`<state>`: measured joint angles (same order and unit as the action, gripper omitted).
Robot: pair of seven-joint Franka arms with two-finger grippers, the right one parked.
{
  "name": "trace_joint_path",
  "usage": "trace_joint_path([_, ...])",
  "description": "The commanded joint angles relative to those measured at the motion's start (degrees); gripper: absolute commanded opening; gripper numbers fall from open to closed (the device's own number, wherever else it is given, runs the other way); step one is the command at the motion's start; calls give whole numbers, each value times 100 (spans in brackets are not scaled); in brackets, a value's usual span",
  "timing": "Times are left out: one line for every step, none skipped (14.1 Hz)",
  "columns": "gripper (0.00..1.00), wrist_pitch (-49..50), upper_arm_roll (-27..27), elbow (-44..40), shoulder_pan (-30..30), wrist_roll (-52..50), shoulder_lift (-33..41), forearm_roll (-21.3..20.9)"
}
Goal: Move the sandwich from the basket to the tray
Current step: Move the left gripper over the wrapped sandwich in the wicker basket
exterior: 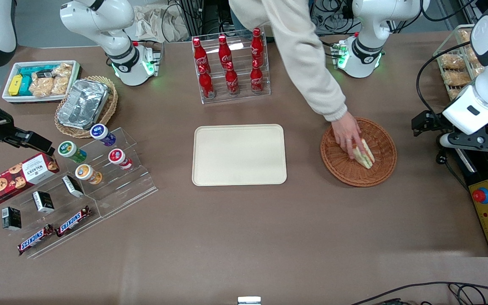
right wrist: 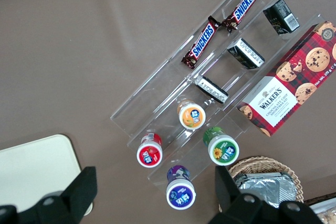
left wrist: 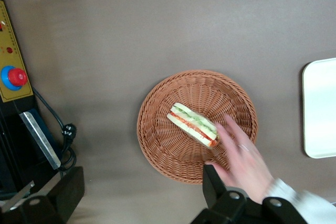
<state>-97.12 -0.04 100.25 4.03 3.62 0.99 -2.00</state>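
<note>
While the brown table carries everything, the cream tray lies bare at its middle, and the round reddish basket sits beside it toward the working arm's end. A person's hand reaches into that basket, fingers touching the sandwich, which rests on the weave. The left gripper hangs above the table near the basket's edge, well clear of the sandwich, its fingers spread apart and holding nothing.
</note>
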Motion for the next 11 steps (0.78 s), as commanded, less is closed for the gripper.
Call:
trace_joint_path([100,114,92,-41,116,-212,68,68])
trace_joint_path([100,114,83,-41,125,-239,68,51])
trace_joint_path([100,114,92,-41,168,-239,51,33])
trace_joint_path([100,114,101,-32,204,-239,68,7])
trace_joint_path([100,184,92,64,230,-257,121,-46])
trace_joint_path([100,384,109,308,300,-570,208,-46])
trace_joint_path([100,386,109,546,274,-1043,313,41])
trace_joint_path([100,378,109,705,257,-1213,341,68])
trace_joint_path([100,265,109,802,265,-1276,350,68])
trace_joint_path([100,159,109,994,274,-1294,367,112])
trace_joint_path([100,-234,109,1318,266,-1303,533,225])
